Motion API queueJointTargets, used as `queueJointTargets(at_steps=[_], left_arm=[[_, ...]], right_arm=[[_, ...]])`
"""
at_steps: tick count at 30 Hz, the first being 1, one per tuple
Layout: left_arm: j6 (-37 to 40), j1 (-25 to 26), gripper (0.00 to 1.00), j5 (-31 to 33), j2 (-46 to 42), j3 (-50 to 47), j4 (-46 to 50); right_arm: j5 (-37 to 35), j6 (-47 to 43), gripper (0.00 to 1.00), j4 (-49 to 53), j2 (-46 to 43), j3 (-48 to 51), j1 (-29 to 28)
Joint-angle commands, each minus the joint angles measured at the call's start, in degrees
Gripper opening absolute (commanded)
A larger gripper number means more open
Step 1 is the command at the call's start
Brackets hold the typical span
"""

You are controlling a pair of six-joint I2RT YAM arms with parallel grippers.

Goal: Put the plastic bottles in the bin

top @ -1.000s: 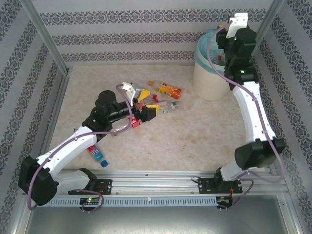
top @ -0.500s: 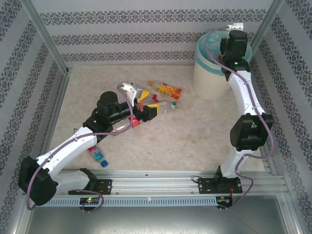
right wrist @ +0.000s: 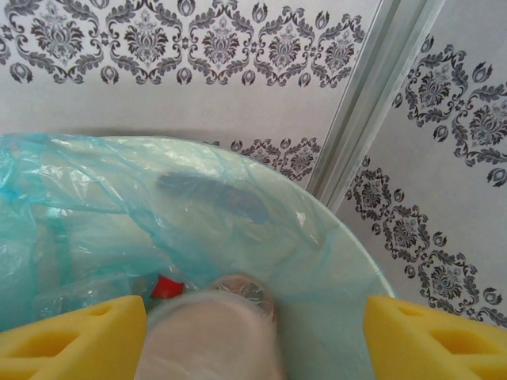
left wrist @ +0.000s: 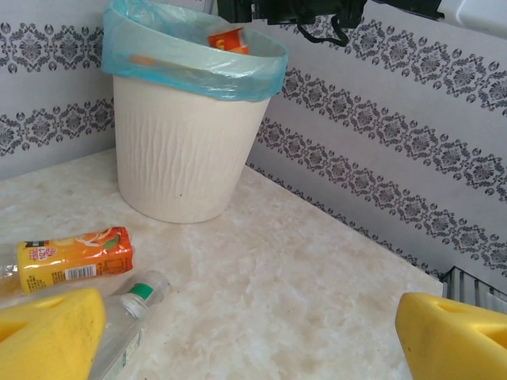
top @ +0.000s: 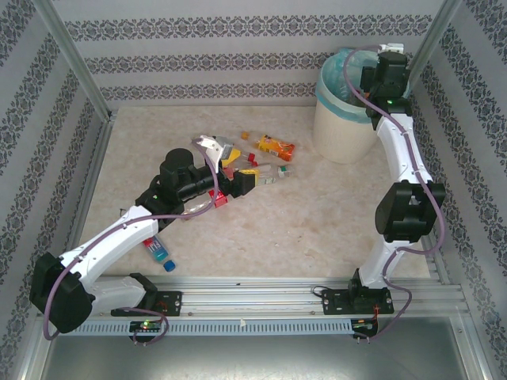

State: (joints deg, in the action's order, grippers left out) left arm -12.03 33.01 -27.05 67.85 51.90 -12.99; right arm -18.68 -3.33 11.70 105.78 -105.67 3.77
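Observation:
My right gripper (top: 369,70) hangs over the bin (top: 342,119), a cream bucket lined with a blue-green bag. Its yellow fingers (right wrist: 75,339) stand apart, and a blurred clear plastic bottle (right wrist: 212,336) sits between them, base toward the bin, with a wide gap to the right finger. A red cap (right wrist: 166,287) shows down in the bag. My left gripper (top: 245,180) is open and empty, high near the pile of plastic bottles (top: 252,158). Ahead of its fingers (left wrist: 47,332) lie an orange-labelled bottle (left wrist: 75,259) and a clear green-banded one (left wrist: 127,317); the bin (left wrist: 186,150) stands behind.
A blue-capped bottle (top: 160,253) lies beside the left arm near the front rail. Patterned walls close the table in on three sides, and the bin stands in the far right corner. Bare marble table (top: 301,222) stretches between the pile and the right arm.
The right arm has folded back, with its gripper still over the bin, and its jaws have spread wider off the bottle. The left arm has barely moved.

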Motion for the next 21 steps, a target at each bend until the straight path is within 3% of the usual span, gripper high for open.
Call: queueJointTargets(at_steps=[1, 16, 21], left_arm=[[0.17, 0.74, 0.95, 0.44, 0.72, 1.79, 1.05], [0.54, 0.74, 0.94, 1.64, 1.21, 1.32, 1.39], [0.26, 0.74, 0.93, 11.33, -1.34, 3.55, 11.63]], right_arm=[[0.77, 0.87, 0.70, 0.20, -0.04, -2.68, 0.13], [10.34, 6.23, 0.59, 6.01, 4.65, -7.48, -0.99], [12.95, 8.12, 0.57, 6.49, 3.94, -6.68, -2.73]])
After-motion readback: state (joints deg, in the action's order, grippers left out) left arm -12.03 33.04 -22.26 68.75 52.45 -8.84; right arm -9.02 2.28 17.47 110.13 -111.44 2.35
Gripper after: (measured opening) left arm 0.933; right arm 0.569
